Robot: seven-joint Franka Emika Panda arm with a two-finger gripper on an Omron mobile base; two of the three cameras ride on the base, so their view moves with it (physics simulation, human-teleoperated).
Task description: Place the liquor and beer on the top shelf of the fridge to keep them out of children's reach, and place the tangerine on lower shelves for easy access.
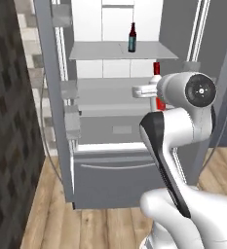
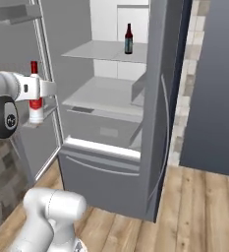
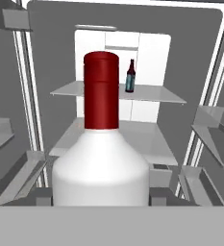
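Observation:
The fridge (image 1: 93, 175) stands open in front of me. On its top shelf (image 1: 95, 51) the beer (image 1: 132, 38) stands upright, a brown bottle with a blue label, also seen as the beer (image 2: 128, 39) and the beer (image 3: 130, 77). My gripper (image 1: 153, 91) is shut on the liquor (image 1: 156, 68), a white bottle with a red cap, held upright in the air before the fridge opening. In the right base view the liquor (image 2: 36, 104) hangs level with the middle shelf (image 2: 101, 91). Close to the hand camera, the liquor (image 3: 101, 91) stands in front of the top shelf (image 3: 152, 93). The tangerine is out of view.
Both fridge doors stand open, the left door (image 1: 51, 97) and the right door (image 2: 155, 98), each carrying bins. A closed drawer front (image 1: 115, 168) lies under the shelves. A dark tiled wall (image 1: 8, 136) stands at the left. The floor (image 2: 204, 206) is wood.

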